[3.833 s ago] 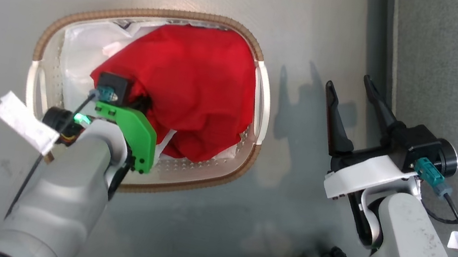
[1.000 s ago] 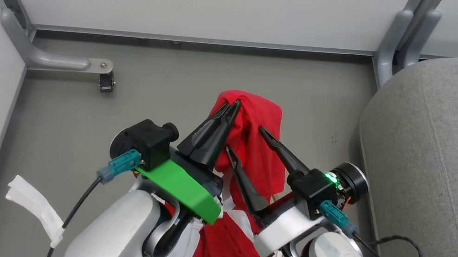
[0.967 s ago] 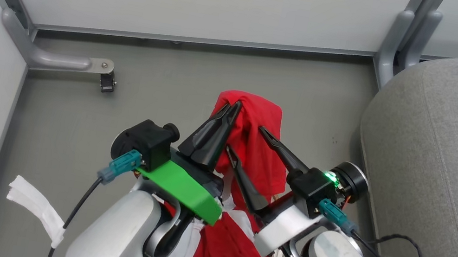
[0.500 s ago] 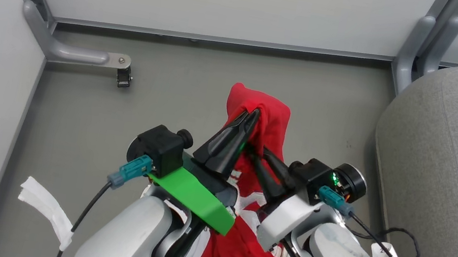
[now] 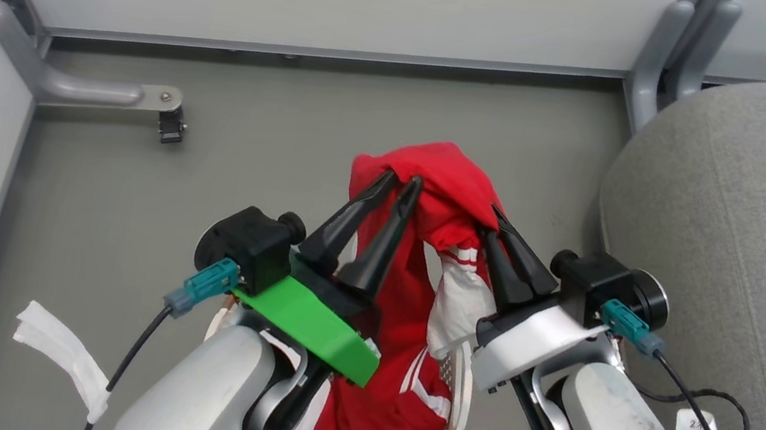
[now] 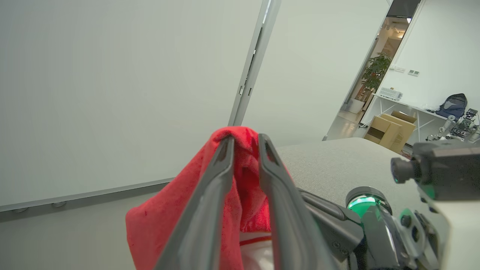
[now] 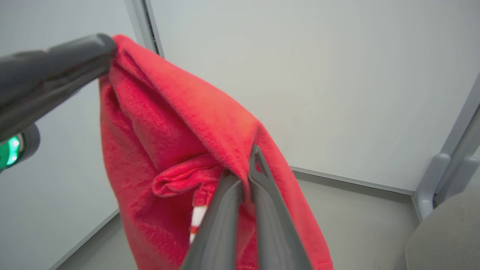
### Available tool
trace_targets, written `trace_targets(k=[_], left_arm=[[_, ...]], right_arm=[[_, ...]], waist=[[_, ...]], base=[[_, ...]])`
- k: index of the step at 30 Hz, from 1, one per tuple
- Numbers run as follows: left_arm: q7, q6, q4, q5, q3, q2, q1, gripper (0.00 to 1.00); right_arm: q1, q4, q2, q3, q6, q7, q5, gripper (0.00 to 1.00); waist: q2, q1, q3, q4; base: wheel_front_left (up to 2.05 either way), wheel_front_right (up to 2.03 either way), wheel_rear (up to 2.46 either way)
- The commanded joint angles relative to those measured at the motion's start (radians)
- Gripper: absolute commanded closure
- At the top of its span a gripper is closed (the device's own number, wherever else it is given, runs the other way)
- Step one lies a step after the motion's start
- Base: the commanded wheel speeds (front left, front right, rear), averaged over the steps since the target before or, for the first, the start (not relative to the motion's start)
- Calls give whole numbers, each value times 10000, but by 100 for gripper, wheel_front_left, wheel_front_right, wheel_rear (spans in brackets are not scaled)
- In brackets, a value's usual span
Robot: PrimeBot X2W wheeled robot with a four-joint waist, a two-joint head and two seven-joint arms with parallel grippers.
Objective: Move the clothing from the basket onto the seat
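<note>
The red clothing [image 5: 452, 180] hangs lifted above the basket [image 5: 457, 386], its white-striped lower part still trailing into it. My left gripper [image 5: 399, 180] holds up the garment's left top fold; its jaws stand slightly apart, with cloth draped over the fingertips [image 6: 228, 144]. To the right, my right gripper [image 5: 490, 222] is shut on another fold of the same garment, and the right wrist view shows the pinch [image 7: 243, 168] in the red cloth [image 7: 168, 131]. The grey seat [image 5: 749, 193] lies just right of my right arm.
White partition panels stand ahead and on the left, with grey metal legs [image 5: 664, 52] at the seat's corner and a foot bracket [image 5: 165, 110] on the grey floor. A white tag [image 5: 60, 347] hangs on my left arm's cable. A doorway with boxes [image 6: 390, 127] lies beyond.
My right gripper has shut on the red cloth and swung right, spreading the garment between both grippers. My left jaws have parted a little. The head camera shifted slightly.
</note>
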Motion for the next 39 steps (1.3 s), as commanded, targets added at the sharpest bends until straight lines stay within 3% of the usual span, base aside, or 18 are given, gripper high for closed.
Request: trace_targets(k=[1,23,31,39], left_arm=[[-15,-13,84,151,77,37,133,0],[-13,-13,710,1599,302,286,32,0],[-13,-13,681,2187,296,483,-197,0],[-13,-13,722,2480,21,880,-519,0]], right_arm=[[149,-117,-49,-142,-10,-13,-28,100],[699,-1430,-32,-1450,-10,-16,337,100],[147,-1426,-21,-2065,-10,-16,-299,100],[-1301,-1189,-569,-3176,-10,-16,-1176,100]], waist=[[0,0,149,-516],[0,0,1325,-4711],[0,0,1987,-5298],[0,0,3028,-5111]], base=[[0,0,0],[0,0,0],[0,0,0],[0,0,0]])
